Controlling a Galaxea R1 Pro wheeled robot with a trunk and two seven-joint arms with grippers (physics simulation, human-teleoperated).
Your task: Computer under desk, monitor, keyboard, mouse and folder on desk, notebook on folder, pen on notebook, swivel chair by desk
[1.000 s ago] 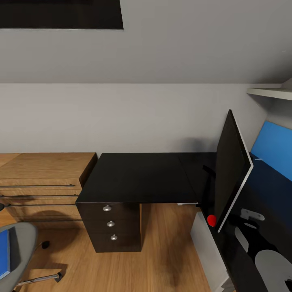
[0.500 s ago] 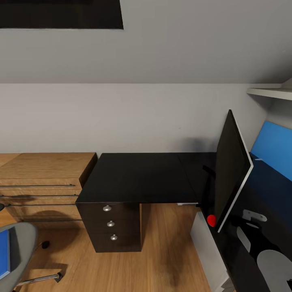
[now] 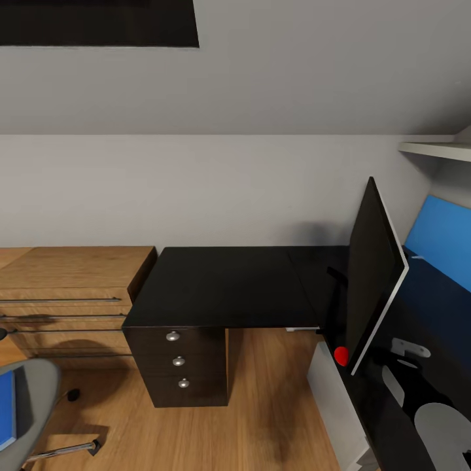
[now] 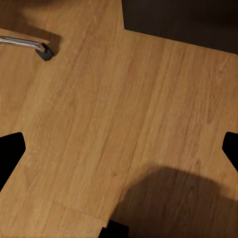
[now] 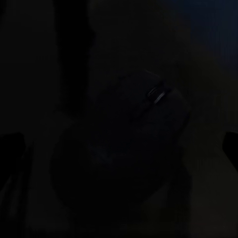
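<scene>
The monitor (image 3: 373, 275) is seen upright on the black desk (image 3: 222, 284), a mouse (image 5: 144, 124) lies dimly between the right gripper's (image 5: 119, 148) spread fingers, and the left gripper (image 4: 119, 148) is held open over wooden floor (image 4: 99, 114).

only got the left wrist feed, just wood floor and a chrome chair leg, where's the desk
observer: the black desk with three silver-knobbed drawers is straight ahead against the grey wall, next to a wooden dresser.
operator: monitor on it?
observer: the flat black monitor is at the desk's right end, standing upright. i can't tell if its base sits flat.
operator: and the folder
observer: the blue folder lies on the grey swivel chair, low on the robot's left.
</scene>
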